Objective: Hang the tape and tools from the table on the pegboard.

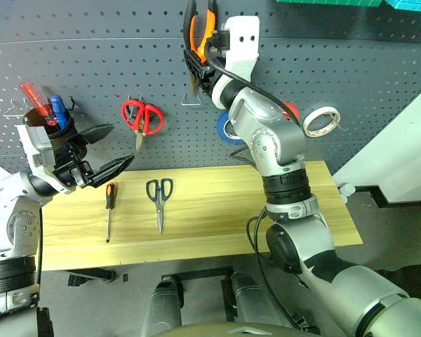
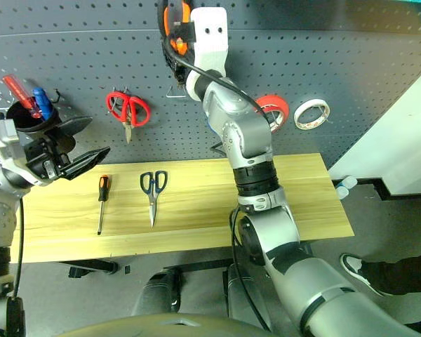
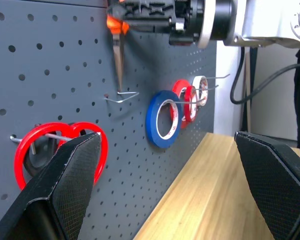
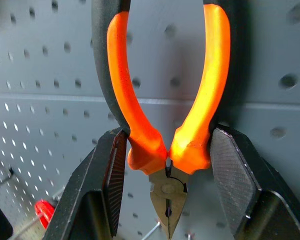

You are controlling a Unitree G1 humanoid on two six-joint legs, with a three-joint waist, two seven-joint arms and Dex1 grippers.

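My right gripper [image 1: 200, 64] is raised against the dark grey pegboard [image 1: 351, 63], shut on the orange-and-black pliers [image 4: 165, 150]. The pliers point nose down just above a wire hook [image 1: 191, 102]. The thin red tape [image 2: 274, 111] hangs on a peg behind my right arm, beside a white roll. On the wooden table [image 1: 217, 210] lie the black-and-orange screwdriver [image 1: 109, 210] and the black-handled scissors [image 1: 159, 200]. My left gripper [image 1: 121, 144] hangs open and empty above the table's left end, left of the screwdriver.
Red-handled scissors [image 1: 142, 117], a wide blue roll [image 3: 162, 120] and a white roll [image 1: 321, 121] hang on the board. A black cup [image 1: 49, 123] with a red and a blue screwdriver hangs at the far left, close behind my left gripper.
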